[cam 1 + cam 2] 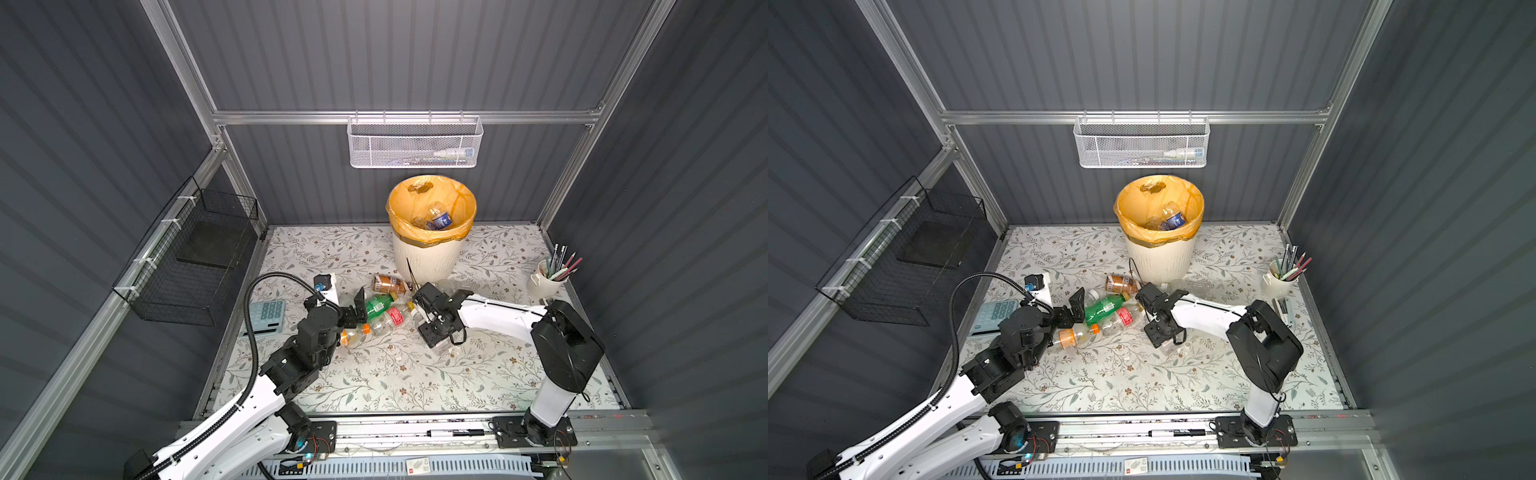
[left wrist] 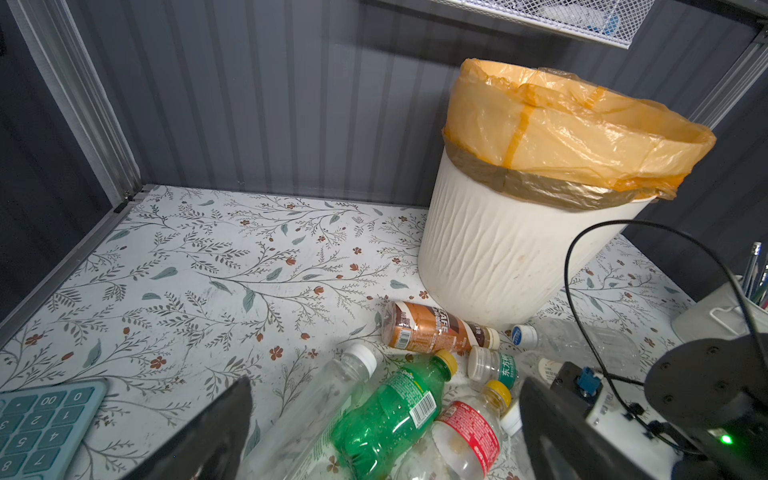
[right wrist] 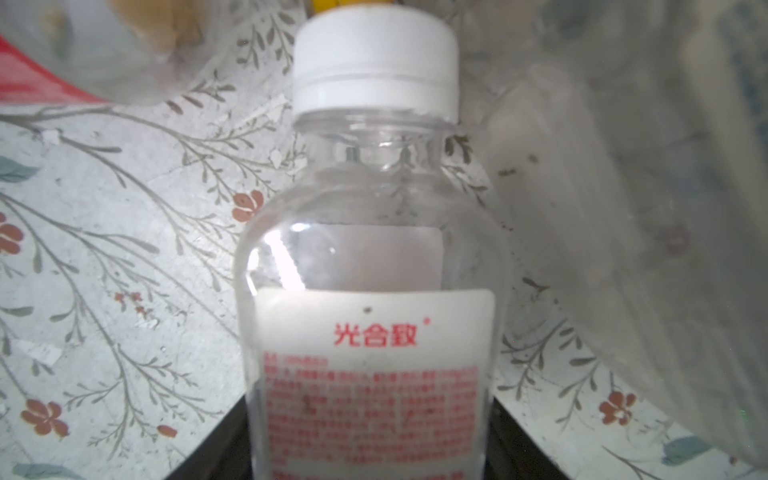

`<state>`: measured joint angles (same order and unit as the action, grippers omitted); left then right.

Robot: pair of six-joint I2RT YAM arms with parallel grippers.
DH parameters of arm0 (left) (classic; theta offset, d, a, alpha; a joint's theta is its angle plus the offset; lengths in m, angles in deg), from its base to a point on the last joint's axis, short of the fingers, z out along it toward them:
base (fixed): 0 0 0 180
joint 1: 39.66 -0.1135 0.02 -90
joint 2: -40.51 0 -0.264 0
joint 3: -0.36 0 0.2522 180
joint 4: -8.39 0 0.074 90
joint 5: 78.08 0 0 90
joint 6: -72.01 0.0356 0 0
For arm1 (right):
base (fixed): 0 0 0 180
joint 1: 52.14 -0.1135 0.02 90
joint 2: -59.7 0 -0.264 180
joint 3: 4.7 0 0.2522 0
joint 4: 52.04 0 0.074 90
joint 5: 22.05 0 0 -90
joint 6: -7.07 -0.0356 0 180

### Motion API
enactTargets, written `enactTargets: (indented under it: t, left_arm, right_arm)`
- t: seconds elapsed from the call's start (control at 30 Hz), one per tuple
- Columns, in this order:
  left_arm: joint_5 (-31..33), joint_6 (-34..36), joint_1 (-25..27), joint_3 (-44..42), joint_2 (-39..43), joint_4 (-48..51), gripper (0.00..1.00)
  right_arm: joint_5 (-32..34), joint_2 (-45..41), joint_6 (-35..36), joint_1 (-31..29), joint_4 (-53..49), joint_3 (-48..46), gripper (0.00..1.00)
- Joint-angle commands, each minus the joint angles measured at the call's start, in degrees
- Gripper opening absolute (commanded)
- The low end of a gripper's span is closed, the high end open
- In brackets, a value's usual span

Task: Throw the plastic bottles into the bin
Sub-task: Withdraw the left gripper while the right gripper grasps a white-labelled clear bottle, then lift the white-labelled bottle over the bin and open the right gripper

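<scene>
The bin (image 1: 428, 257) (image 1: 1158, 257) (image 2: 498, 257), cream-white with an orange liner, stands at the back and holds a few bottles (image 1: 438, 218). In front of it lies a cluster of plastic bottles: a brown-labelled one (image 1: 388, 284) (image 2: 428, 328), a green one (image 1: 380, 305) (image 1: 1104, 308), a red-labelled one (image 1: 392, 318) (image 2: 469, 432) and an orange-labelled one (image 1: 353, 334). My left gripper (image 1: 359, 309) (image 2: 382, 432) is open, its jaws either side of the green bottle and a clear one. My right gripper (image 1: 436, 338) (image 3: 374, 436) is shut on a clear white-capped bottle (image 3: 374, 257) lying on the table.
A teal calculator (image 1: 266, 318) (image 2: 45, 424) lies at the left edge. A pencil cup (image 1: 548, 278) stands at the right. A white mesh basket (image 1: 415, 143) hangs above the bin, and a black wire basket (image 1: 195, 257) is on the left wall.
</scene>
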<state>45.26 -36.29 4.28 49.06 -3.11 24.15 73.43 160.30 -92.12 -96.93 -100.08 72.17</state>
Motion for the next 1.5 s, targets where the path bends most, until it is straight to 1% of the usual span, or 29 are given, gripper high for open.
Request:
enactTargets:
  t: [0.0,0.13,0.2,0.27,0.37,0.4,0.47,0.5,0.57,0.63,0.7,0.73,0.8,0.83,0.9,0.97,1.03,1.07,1.1,1.13,1.17,1.2,1.3,1.47]
  left_arm:
    - [1.46,-0.65,0.34,-0.51,0.27,0.81,1.00]
    - [3.03,-0.58,0.31,-0.84,-0.58,1.80,1.00]
    - [4.12,-0.70,0.31,-0.88,-1.52,2.83,1.00]
    - [4.70,-0.58,0.29,-0.94,-2.65,3.56,1.00]
    - [5.25,-0.03,0.27,-0.78,-5.08,4.63,1.00]
    - [5.24,0.03,0.26,-0.60,-5.98,4.83,1.00]
    - [4.92,0.44,0.24,-0.10,-7.76,5.19,1.00]
    - [4.72,0.55,0.26,0.14,-8.77,5.28,1.00]
    - [4.18,0.73,0.24,0.56,-10.45,5.01,1.00]
    - [3.25,0.89,0.19,1.04,-11.98,4.64,1.00]
    - [2.15,0.90,0.27,1.79,-13.50,4.55,1.00]
    - [1.70,0.85,0.21,2.04,-13.92,4.54,1.00]
    - [0.50,0.64,0.27,2.41,-14.89,4.52,1.00]
    - [-0.11,0.60,0.27,2.52,-15.24,4.43,1.00]
    - [-1.13,0.37,0.26,2.76,-15.90,4.46,1.00]
    - [-1.58,0.37,0.26,3.22,-16.56,4.93,1.00]
    - [-1.61,0.32,0.25,3.92,-17.20,5.91,1.00]
    - [-1.48,0.53,0.26,4.33,-17.49,6.52,1.00]
    - [-1.43,0.63,0.22,4.80,-17.67,7.28,1.00]
    - [-1.29,0.79,0.26,5.12,-17.74,7.87,1.00]
    - [-1.33,0.98,0.26,5.23,-17.67,8.40,1.00]
    - [-1.41,1.08,0.25,5.36,-17.48,8.54,1.00]
    - [-2.34,2.21,0.30,5.16,-16.90,8.16,1.00]
    - [-4.71,4.91,0.32,5.75,-17.34,6.92,1.00]
  right_arm:
    - [0.14,-2.88,-0.65,-0.22,-0.84,0.96,0.61]
    - [1.11,-9.89,0.11,-0.13,1.17,0.45,0.55]
    - [3.40,-16.44,0.87,-0.12,2.96,0.05,0.53]
    - [6.72,-23.73,2.00,-0.12,5.19,-0.41,0.54]
    - [12.08,-35.77,6.32,-0.21,11.53,-1.84,0.54]
    - [12.92,-40.72,8.20,-0.21,15.40,-2.47,0.53]
    - [14.17,-47.24,11.69,-0.14,21.50,-2.99,0.51]
    - [14.67,-49.67,13.87,-0.12,24.44,-2.87,0.51]
    - [16.15,-51.91,18.40,-0.12,30.06,-2.11,0.52]
    - [18.20,-51.67,23.02,-0.03,36.03,-1.15,0.54]
    - [18.23,-49.31,26.01,1.39,41.22,0.77,0.55]
    - [17.31,-47.71,26.11,2.67,42.24,2.07,0.55]
    - [11.59,-42.32,22.72,7.80,41.20,6.53,0.57]
    - [8.21,-39.49,19.89,10.36,39.17,9.12,0.58]
    - [-1.34,-30.44,13.44,16.28,32.31,16.98,0.60]
    - [-6.62,-20.80,12.20,18.33,22.70,26.31,0.64]
    - [-7.81,-11.12,13.09,19.06,10.63,38.21,0.70]
    - [-6.11,-7.02,12.65,19.42,4.85,43.71,0.75]
    - [-5.02,-4.19,12.32,19.90,1.14,47.42,0.84]
    - [-3.72,-3.50,11.62,20.17,0.14,48.30,0.94]
    - [-2.32,-4.13,11.10,20.44,1.53,47.22,0.99]
    - [-1.45,-5.88,10.72,20.60,4.47,44.63,0.99]
    - [1.71,-14.16,9.57,20.94,16.98,32.46,0.99]
    - [4.62,-23.40,8.15,21.83,24.28,20.65,0.99]
